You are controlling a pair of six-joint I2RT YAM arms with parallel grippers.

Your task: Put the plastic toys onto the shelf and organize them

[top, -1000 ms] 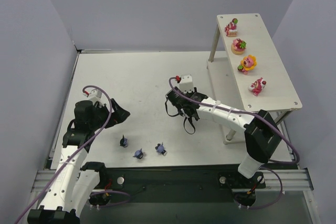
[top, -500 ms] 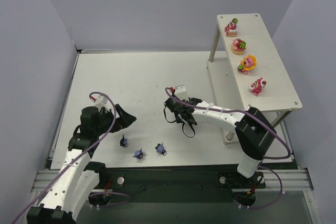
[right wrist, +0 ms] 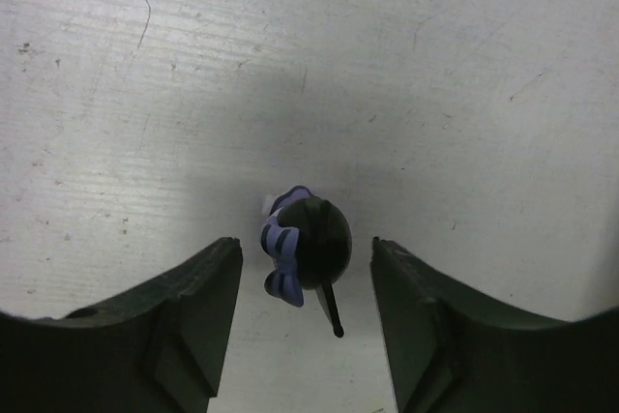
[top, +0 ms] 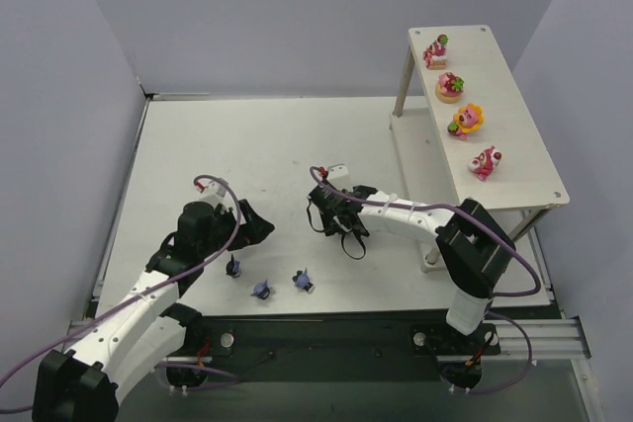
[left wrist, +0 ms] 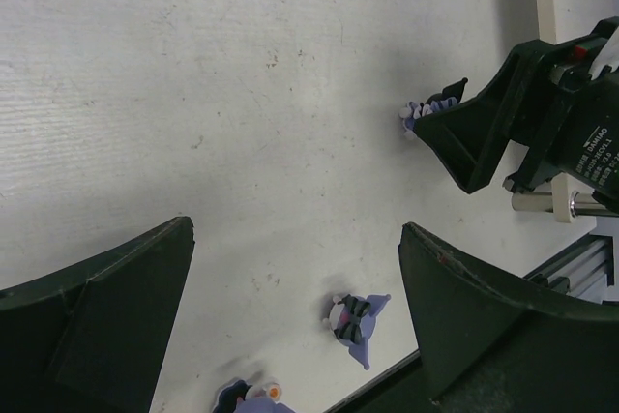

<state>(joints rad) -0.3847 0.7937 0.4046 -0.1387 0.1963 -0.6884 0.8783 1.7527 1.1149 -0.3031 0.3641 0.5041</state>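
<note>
Straddling a dark toy with clearance, right end effector spread; left end effector too.

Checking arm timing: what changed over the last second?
Left tool, open, swung forward and right, and hangs beyond the three dark toys at the near edge. Right tool slid slightly left and nearer; its jaws stand clear either side of a fourth dark toy on the table. Unmoved: those three toys, four bright toys on the shelf.

White table, 4 dark toys toward its front, shelf at right; 4 pink toys along top board
</note>
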